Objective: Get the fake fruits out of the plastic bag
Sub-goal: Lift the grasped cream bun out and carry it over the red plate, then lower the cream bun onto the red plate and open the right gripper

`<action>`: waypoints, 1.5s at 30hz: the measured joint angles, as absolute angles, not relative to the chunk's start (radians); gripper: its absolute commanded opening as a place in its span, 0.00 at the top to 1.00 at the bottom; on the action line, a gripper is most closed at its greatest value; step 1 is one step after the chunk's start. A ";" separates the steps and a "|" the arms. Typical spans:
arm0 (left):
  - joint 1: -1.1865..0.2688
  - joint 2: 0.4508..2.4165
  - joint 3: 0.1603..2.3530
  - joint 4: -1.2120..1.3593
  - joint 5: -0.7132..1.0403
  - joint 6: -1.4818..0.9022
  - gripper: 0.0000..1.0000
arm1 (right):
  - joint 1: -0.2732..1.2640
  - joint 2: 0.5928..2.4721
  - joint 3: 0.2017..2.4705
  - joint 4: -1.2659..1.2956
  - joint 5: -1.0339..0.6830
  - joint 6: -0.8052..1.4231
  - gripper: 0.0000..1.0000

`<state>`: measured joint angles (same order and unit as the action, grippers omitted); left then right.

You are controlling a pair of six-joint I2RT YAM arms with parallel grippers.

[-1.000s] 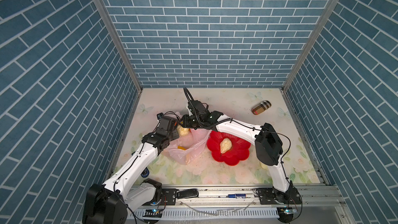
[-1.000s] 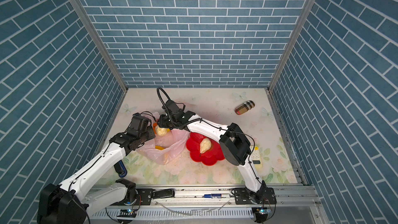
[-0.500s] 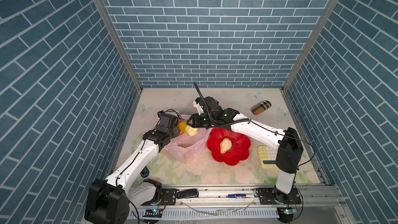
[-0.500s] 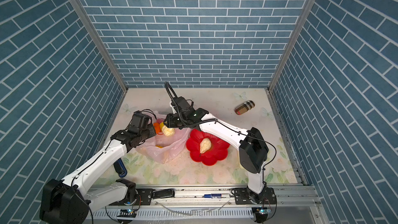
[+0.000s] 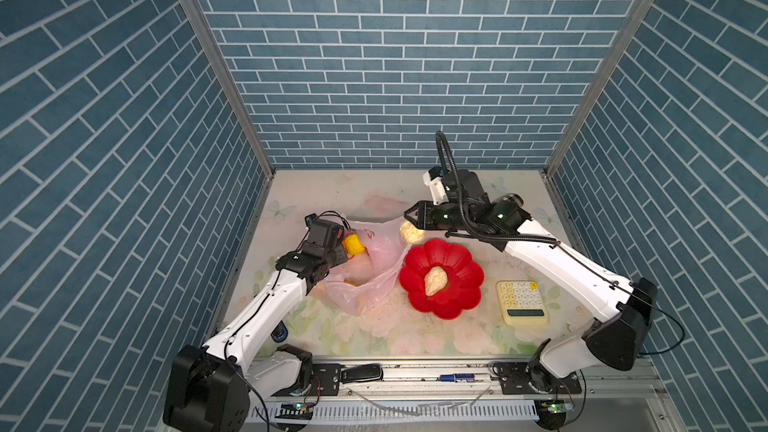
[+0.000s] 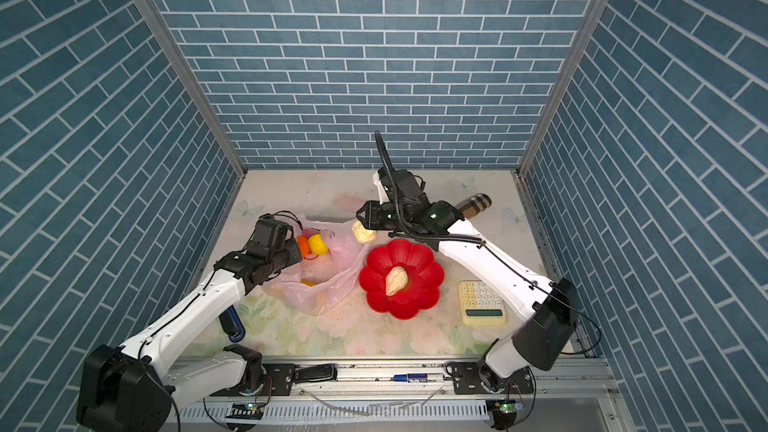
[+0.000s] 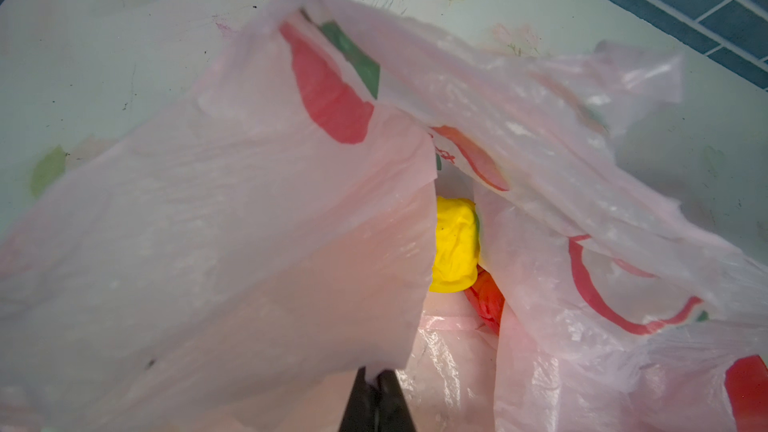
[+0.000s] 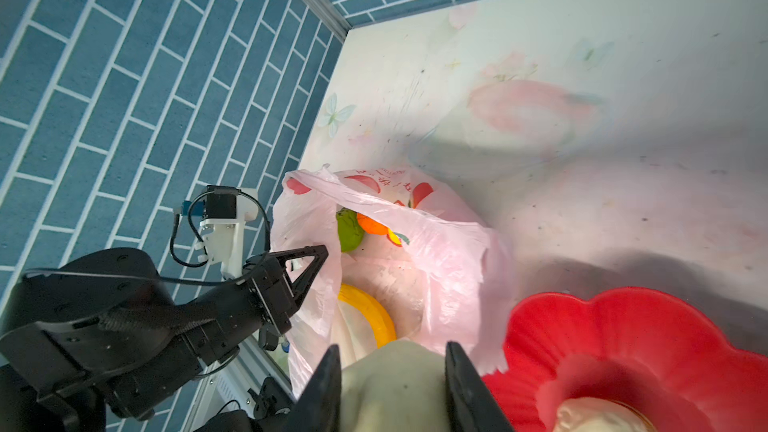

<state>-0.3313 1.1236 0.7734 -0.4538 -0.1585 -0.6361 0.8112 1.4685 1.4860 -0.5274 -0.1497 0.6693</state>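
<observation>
- Two cream fruits were out of the bag. The first cream fruit was clamped in the right gripper, held in the air just beside the bag and near the far rim of the dish. The second cream fruit lay in that dish.
- The left gripper was pinched tight on the bag's left edge, holding the mouth up.
- Inside the bag sat the yellow lump, a red fruit touching it, the green ball and the banana.
- The bag's top flap sagged over the mouth (the left wrist view caught only a slit of the yellow lump and red fruit).
- A keypad lay right of the dish, apart from it.
- A striped roll lay beyond the right arm, partly behind it.
- A blue tube lay under the left arm.
- A second earlier the right gripper had been down at the bag's mouth, close to the left gripper. It had since drawn back rightward with the fruit.
- The right arm's elbow had swung out right, uncovering the keypad.
- The left gripper had kept its pinch, and the dish and its fruit had not moved.
</observation>
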 measured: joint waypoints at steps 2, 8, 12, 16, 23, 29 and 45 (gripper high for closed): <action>-0.331 1.124 0.773 -0.454 -0.158 -0.636 0.93 | 0.794 1.413 1.452 -0.553 -0.127 0.656 0.94; -0.331 1.124 0.773 -0.455 -0.158 -0.636 0.93 | 0.719 1.262 1.290 -0.596 -0.068 0.646 0.94; -0.331 1.124 0.773 -0.458 -0.158 -0.635 0.93 | 0.683 1.216 1.163 -0.602 -0.038 0.646 0.93; -0.331 1.124 0.774 -0.458 -0.158 -0.632 0.93 | 0.659 1.213 1.034 -0.579 -0.027 0.648 0.93; -0.331 1.123 0.780 -0.474 -0.159 -0.613 0.93 | 0.639 1.244 0.900 -0.498 -0.022 0.651 0.94; -0.331 1.122 0.781 -0.482 -0.158 -0.605 0.93 | 0.636 1.285 0.834 -0.422 -0.023 0.659 0.94; -0.331 1.120 0.781 -0.496 -0.156 -0.605 0.93 | 0.634 1.404 0.783 -0.297 -0.050 0.676 0.90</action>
<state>-0.3313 1.1198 0.7815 -0.4961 -0.1558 -0.6048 0.6342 1.4040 0.7830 -0.2974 -0.0498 0.6762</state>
